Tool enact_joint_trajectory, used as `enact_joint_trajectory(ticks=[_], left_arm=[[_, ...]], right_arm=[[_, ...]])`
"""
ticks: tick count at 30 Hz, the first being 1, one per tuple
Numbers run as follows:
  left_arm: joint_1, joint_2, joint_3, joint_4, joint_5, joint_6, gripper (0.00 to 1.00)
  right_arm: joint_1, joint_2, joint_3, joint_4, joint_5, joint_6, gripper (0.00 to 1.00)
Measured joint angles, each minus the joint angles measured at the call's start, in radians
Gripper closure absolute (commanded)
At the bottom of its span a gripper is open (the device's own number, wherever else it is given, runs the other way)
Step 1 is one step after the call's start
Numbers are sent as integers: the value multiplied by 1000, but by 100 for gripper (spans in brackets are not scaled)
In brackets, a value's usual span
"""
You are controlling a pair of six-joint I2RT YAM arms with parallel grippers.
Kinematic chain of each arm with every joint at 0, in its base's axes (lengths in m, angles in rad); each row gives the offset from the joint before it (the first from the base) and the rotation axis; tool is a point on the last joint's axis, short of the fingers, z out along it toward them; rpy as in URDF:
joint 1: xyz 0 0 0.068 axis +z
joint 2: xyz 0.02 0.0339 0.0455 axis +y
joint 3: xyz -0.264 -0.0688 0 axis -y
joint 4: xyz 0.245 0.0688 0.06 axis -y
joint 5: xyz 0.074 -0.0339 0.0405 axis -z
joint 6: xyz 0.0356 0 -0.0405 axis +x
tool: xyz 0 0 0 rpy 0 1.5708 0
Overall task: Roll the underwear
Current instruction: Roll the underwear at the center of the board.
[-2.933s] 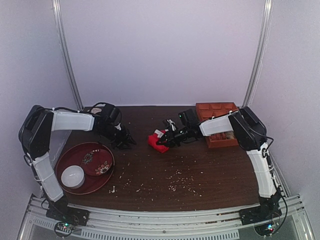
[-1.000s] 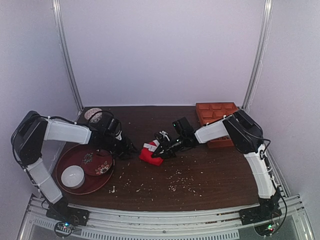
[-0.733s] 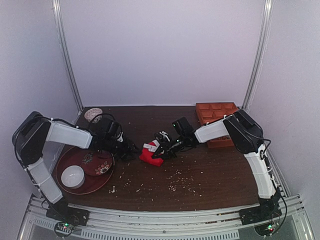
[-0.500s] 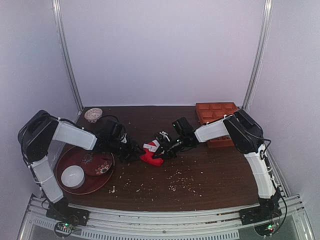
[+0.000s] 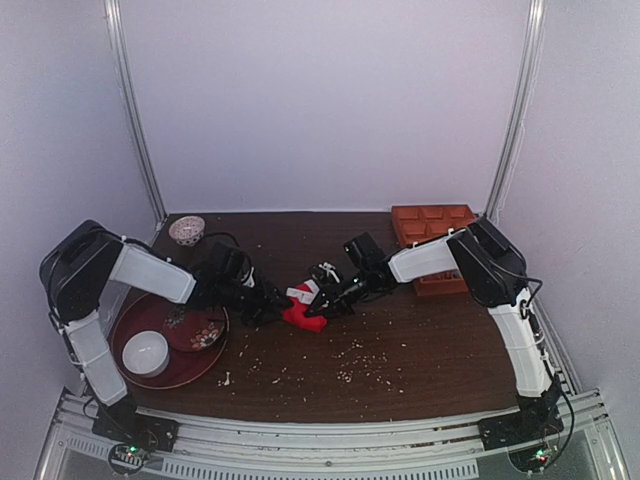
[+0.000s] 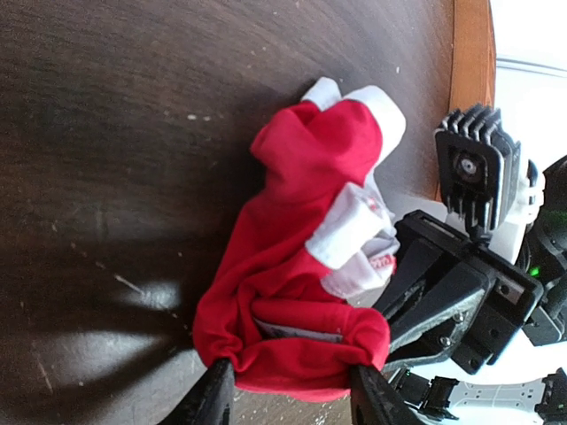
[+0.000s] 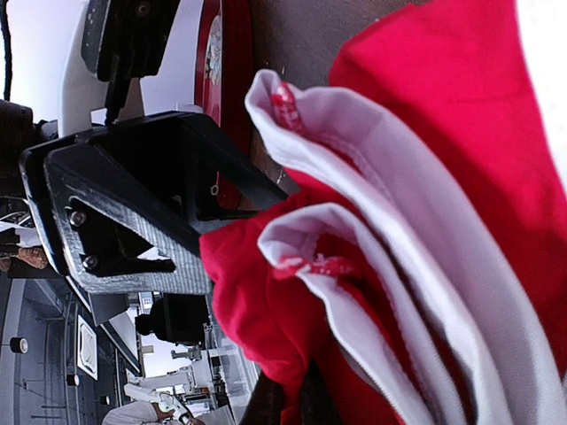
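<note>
1 underwear (image 5: 299, 311), soft red cloth with white bands, lies bunched mid-table (image 5: 450, 350). 2 grippers meet it. The right gripper (image 7: 288, 405) is pinched tight on a fold, its fingertips mostly cut off. The left gripper (image 6: 288, 394) stands parted, straddling the bundle's end. 1 round red tray (image 5: 180, 381) holds 1 white bowl (image 5: 146, 352) and 1 patterned dish (image 5: 197, 327).

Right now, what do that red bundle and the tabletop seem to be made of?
The underwear: soft, matte fabric, likely a stretchy knit; it creases and bunches, with stitched white trim. The table: dark wood or wood-look laminate, faintly glossy; grain streaks and a light reflection show.
</note>
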Motion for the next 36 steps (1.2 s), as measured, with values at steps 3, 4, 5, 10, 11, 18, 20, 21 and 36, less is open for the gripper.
enact_joint_trajectory(ticks=[3,4,5,10,11,18,20,21,36], left_arm=[[-1,-24,-7,-6,0,2,53],[-3,-33,-9,-5,0,1,53],[-5,-40,-13,-5,0,-1,52],[-24,-91,-51,-9,-10,-29,49],[-28,-97,-53,-11,-14,-34,49],[-68,-97,-53,-23,-53,-102,46],[-72,-87,-53,-24,-68,-128,45],[-72,-83,-51,-30,-76,-137,44],[-77,-14,92,-162,-147,-172,43]], right_arm=[[0,0,7,-10,4,-3,100],[0,0,8,-12,6,-3,100],[0,0,8,-13,7,-3,100],[0,0,8,-14,11,-3,100],[0,0,8,-14,11,-3,100],[0,0,10,-19,14,-6,100],[0,0,10,-20,14,-8,100],[0,0,10,-21,14,-11,100],[1,0,10,-28,16,-38,100]])
